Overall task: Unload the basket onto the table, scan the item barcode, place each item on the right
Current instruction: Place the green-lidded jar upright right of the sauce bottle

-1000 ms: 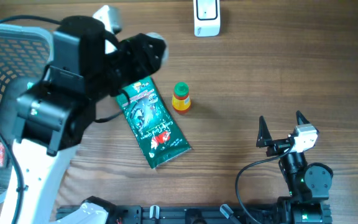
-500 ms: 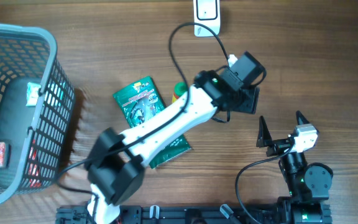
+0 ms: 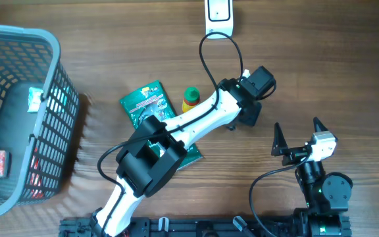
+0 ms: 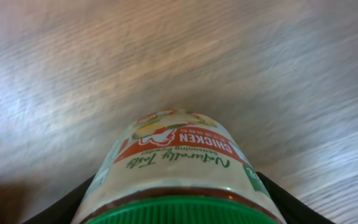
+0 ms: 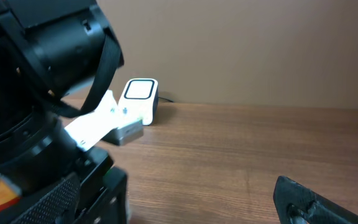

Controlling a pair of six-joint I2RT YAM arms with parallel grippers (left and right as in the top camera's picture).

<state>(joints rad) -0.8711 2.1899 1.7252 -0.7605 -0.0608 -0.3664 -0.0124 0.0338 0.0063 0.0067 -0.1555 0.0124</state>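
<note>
**Holding the jar short of the scanner**

The seasoning jar, green-lidded with an orange chicken label, is gripped in the left gripper. The jaws are set partway open around its body, a dark finger being seen at each side. From overhead the jar itself is hidden beneath the wrist, which is held above the table, right of centre. The white scanner is stood at the far edge, near but clearly apart from the held jar. The right gripper is parked at the near right, spread fully wide, with nothing held.

The step in hand is judged to be the presenting of the jar: it has been lifted, but has not yet been brought before the scanner. No barcode is visible in the wrist view, so its place on the label cannot be told. For the next move, the jar would need to be carried to the scanner's face and turned until the code is faced toward it. A green packet and a small green-capped bottle are left lying on the table, beside a basket.
</note>
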